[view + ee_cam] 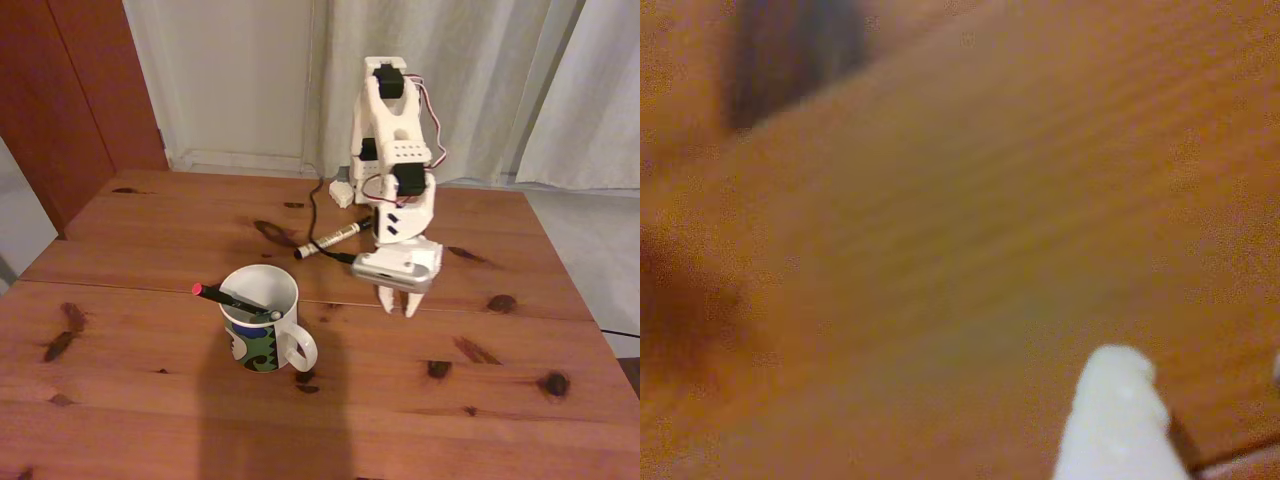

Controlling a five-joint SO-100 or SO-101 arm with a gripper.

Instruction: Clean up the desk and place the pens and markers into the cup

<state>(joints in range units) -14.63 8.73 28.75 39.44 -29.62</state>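
Curtains hang behind the desk [150, 330], where my gripper [398, 302] points down with its jaws a little apart and nothing between them, right of the cup [262, 322] holding two pens [232, 299], because the marker [328, 241] lies behind it, I judge.

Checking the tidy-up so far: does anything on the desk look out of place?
Yes: one marker lies loose on the desk behind the cup, beside the arm's base. Two pens already lean inside the cup.

Arm [392, 140] folded forward, wrist pitched down; gripper [398, 300] pointed downward, fingertips [411, 303] slightly parted, holding nothing.
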